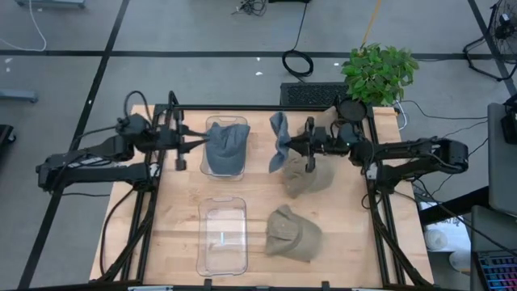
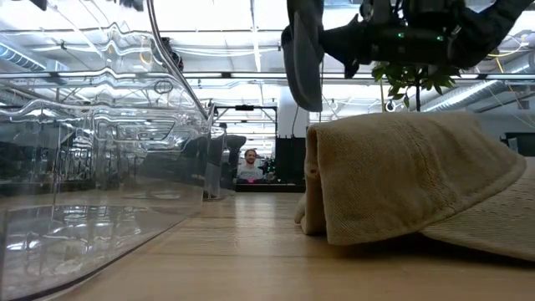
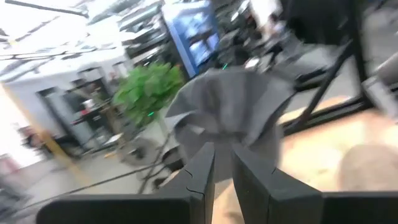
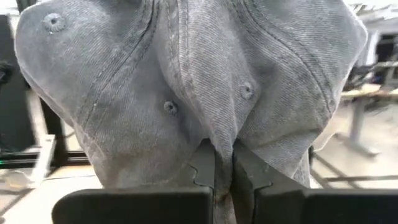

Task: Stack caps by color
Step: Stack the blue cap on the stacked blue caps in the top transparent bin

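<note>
My right claw [image 4: 224,163] pinches a floppy slate-grey fabric cap [image 4: 186,81] by a crown fold, aloft near the counter's far edge; light, saggy. My left claw [image 3: 222,163] hovers nearly closed, empty.

Blue-grey cap in bin [image 1: 226,144]: crumpled, lying in the clear bin at the far left of the worktop, not held by the left tool [image 1: 196,142].
Raised blue-grey cap [image 1: 281,139]: hanging limp, pinched by the right tool [image 1: 297,145], above the worktop.
Far tan cap [image 1: 305,178]: slumped on the worktop.
Near tan cap [image 1: 292,234]: on the worktop beside the near bin.
</note>
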